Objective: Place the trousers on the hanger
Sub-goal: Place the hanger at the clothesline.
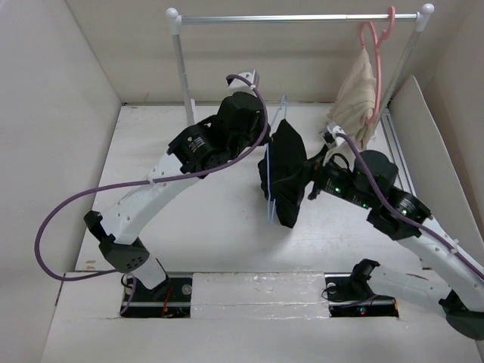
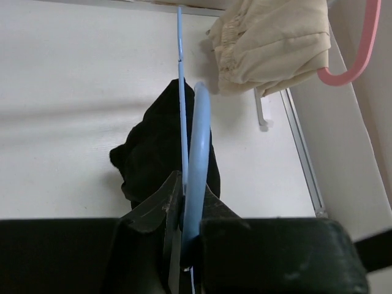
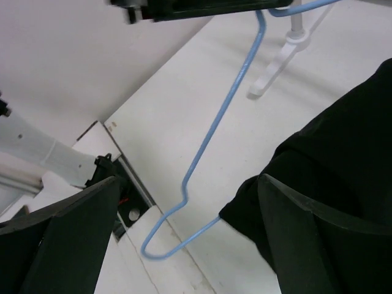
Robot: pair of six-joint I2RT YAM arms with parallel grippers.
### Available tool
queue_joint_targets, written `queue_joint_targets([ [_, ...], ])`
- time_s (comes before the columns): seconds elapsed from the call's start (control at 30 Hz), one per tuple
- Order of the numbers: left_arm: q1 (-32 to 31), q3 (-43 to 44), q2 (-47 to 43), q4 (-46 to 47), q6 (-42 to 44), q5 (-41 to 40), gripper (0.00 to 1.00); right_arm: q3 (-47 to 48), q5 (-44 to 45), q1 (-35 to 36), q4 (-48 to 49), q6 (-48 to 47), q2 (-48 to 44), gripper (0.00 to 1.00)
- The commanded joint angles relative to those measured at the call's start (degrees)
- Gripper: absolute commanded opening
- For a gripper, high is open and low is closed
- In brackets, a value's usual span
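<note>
Black fingers of the right gripper (image 3: 187, 184) stand spread wide and empty, just beside the trousers (image 1: 286, 175); the trousers hang bunched over the light-blue hanger (image 1: 268, 181) above the white table (image 1: 189, 219); beyond, the left gripper (image 2: 184, 199) pinches the hanger near its hook; farthest back, a beige cloth (image 1: 359, 94) hangs on a pink hanger (image 1: 376, 68) from the rail (image 1: 295, 17).
</note>
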Motion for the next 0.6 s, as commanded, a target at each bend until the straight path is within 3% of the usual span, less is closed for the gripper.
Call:
queue_joint_targets([
  [0.0,-0.38,5.41,0.24,-1.16,1.39,1.91,0.0,-0.36,2.81,0.43,5.17,3.02,3.48,0.97],
  [0.1,-0.38,7.79,1.03,-1.78,1.92,2.71,0.0,-2.99,0.37,0.43,10.36,4.51,5.5,0.95],
  [0.2,-0.38,9.11,1.21,-2.13,2.18,3.32,0.0,-4.05,-3.24,1.21,14.58,5.65,8.75,0.84],
  [0.27,-0.38,9.11,0.86,-1.87,2.36,3.5,0.0,-4.4,-2.72,2.0,16.16,6.36,9.72,0.47],
  [0.3,-0.38,9.2,0.86,-1.69,2.27,3.5,0.0,-4.58,-2.46,2.62,16.6,6.62,9.81,0.47],
  [0.33,-0.38,9.11,0.86,-1.69,2.44,3.5,0.0,-4.93,-2.28,2.62,17.04,7.15,9.82,0.28],
  [0.4,-0.38,9.2,0.6,-1.17,2.79,3.32,0.0,-6.5,-2.02,2.62,18.97,8.72,8.86,0.12],
  [0.43,-0.38,9.2,0.6,-1.08,2.97,3.32,0.0,-7.3,-2.02,2.62,20.37,9.43,8.41,0.0],
  [0.57,-0.38,9.2,0.69,0.24,3.32,4.9,0.02,-7.66,-2.63,2.1,25.4,12.51,7.27,0.0],
])
